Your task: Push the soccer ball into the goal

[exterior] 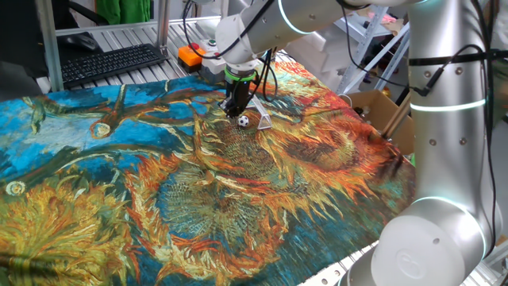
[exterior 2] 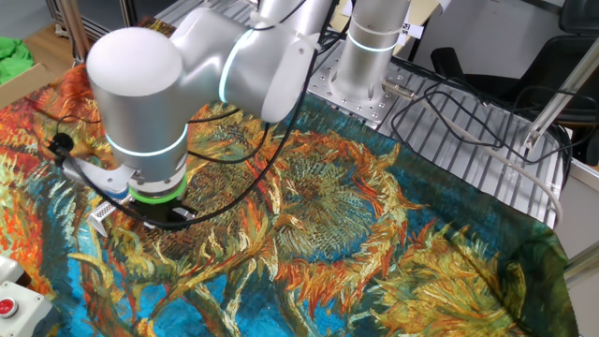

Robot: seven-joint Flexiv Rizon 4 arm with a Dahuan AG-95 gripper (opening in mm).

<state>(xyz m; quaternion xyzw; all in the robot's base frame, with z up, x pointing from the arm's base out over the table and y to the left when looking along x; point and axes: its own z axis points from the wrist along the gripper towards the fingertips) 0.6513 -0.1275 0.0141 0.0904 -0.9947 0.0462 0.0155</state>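
The soccer ball (exterior: 243, 121) is a tiny white ball with black patches on the sunflower-print cloth. The goal (exterior: 259, 115) is a small pale wedge frame just right of the ball, touching or nearly touching it. My gripper (exterior: 235, 109) points down right behind and left of the ball, its dark fingers close together and holding nothing. In the other fixed view the arm's wrist (exterior 2: 154, 192) covers the gripper tips and the ball; only a pale corner of the goal (exterior 2: 101, 213) shows at its left.
An orange object (exterior: 189, 55) and a black keyboard (exterior: 111, 63) lie beyond the cloth's far edge. A cardboard box (exterior: 381, 111) stands at the right. A white box with a red button (exterior 2: 11, 301) sits at the cloth's corner. Cables lie on the metal table (exterior 2: 487, 131).
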